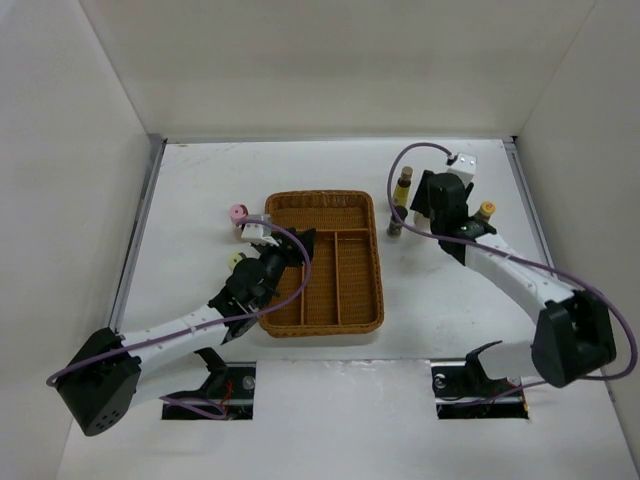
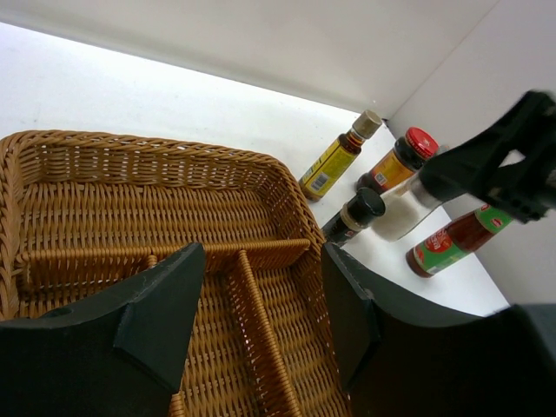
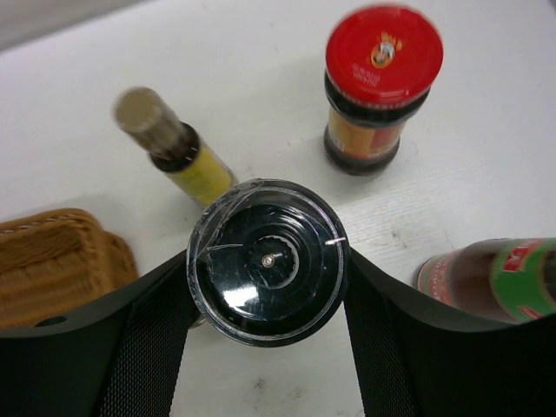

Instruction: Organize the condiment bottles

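your right gripper (image 3: 268,271) is clamped on both sides of the dark, clear-rimmed lid of the grinder jar (image 3: 269,257), upright toward the far right corner — judged rigid, smooth and breakable, so grip firmly below the lid — your left gripper (image 2: 261,271) hangs half open, empty.

White table (image 1: 200,180), plain white walls (image 1: 330,60) on three sides.

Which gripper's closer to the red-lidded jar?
Right. The right gripper, shut on a clear-lidded jar, sits beside the red-lidded jar; the left gripper hangs open over the wicker tray, farther off.
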Controlling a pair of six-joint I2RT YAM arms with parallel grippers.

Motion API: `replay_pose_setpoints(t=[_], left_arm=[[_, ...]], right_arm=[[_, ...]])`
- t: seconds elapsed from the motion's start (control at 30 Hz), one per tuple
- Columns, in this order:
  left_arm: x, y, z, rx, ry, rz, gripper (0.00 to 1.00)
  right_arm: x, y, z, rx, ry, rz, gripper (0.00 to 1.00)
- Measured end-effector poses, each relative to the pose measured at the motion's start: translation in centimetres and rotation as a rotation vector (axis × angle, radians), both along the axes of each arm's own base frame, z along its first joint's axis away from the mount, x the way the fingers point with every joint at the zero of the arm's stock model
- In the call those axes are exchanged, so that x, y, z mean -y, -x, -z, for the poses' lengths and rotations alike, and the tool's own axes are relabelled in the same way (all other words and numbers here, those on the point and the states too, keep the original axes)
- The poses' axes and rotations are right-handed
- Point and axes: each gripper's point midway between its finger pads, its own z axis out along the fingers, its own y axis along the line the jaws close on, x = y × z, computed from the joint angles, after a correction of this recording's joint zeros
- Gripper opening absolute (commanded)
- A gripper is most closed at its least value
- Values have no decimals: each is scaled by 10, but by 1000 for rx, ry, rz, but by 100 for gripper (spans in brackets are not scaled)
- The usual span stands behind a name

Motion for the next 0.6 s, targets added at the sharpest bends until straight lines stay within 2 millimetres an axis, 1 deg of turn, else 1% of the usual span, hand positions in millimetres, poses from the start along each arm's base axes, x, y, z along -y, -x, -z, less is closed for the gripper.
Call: replay_pose_setpoints(t=[0.13,0.2,0.27,0.37,0.47,0.53,0.6], left_arm=[[0,0,0,1,1,0,55],[-1,0,-2,4,4,-2,55],[-4,1,-5,12,12,-9,54],[-17,4,-12,36,39,-41,55],[-37,8,-26,77,89,-93,58],[-54,12,-37,110,132,-141,58],[-70,16,-45,138,173,-187,58]], right_arm=[[-16,17,-46,104,-1,-53,59],[-28,24,-65,141,1,-92,58],[-45,29,-83,170,2,-139,58],[-77,31,-109,210,-3,-218,58],[-115,25,-130,240,-19,-300,58],[-142,18,-137,247,-31,-352,57],[-170,9,-135,244,-41,-402,57]])
